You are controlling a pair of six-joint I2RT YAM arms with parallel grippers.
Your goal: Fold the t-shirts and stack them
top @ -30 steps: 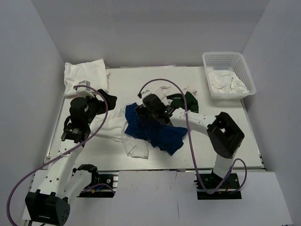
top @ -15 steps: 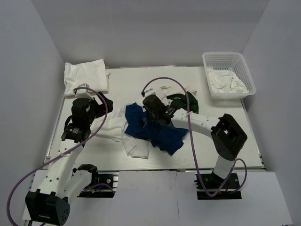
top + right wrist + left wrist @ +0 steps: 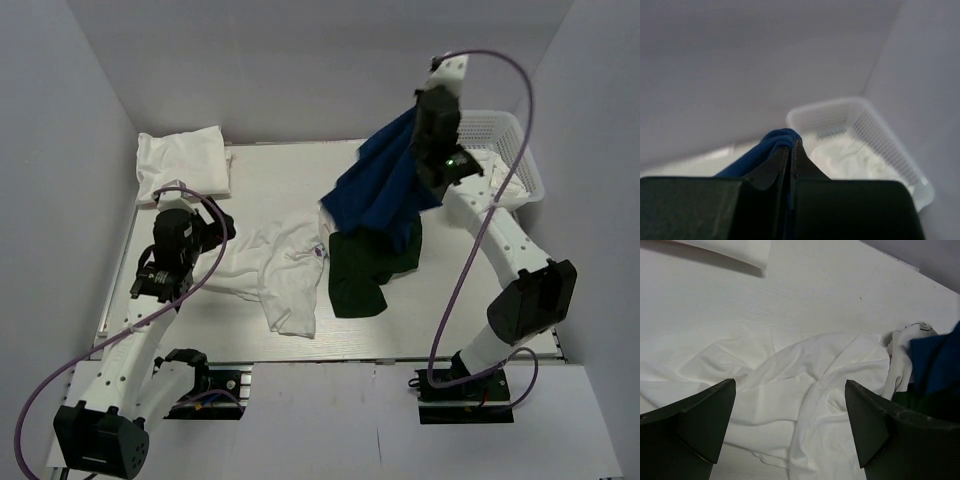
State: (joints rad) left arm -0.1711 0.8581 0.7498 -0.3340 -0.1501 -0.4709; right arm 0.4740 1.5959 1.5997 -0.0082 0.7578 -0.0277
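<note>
My right gripper [image 3: 432, 122] is raised high near the back right and is shut on the royal blue t-shirt [image 3: 378, 187], which hangs down from it over the table. In the right wrist view a fold of blue t-shirt [image 3: 777, 140] is pinched between the closed fingers. A dark green t-shirt [image 3: 365, 270] lies crumpled under the hanging blue one. A white t-shirt [image 3: 275, 265] is spread out rumpled at the table's middle left. My left gripper [image 3: 790, 415] is open, hovering over that white t-shirt [image 3: 805, 385]. A folded white t-shirt [image 3: 182, 158] lies at the back left corner.
A white lattice basket [image 3: 520, 160] at the back right holds more white cloth [image 3: 480, 175]; it also shows in the right wrist view as the basket [image 3: 880, 135]. Grey walls close in the table on three sides.
My right gripper shut on the blue t-shirt and swung it up and to the back right, uncovering the dark green and white shirts. The left arm has barely moved.
</note>
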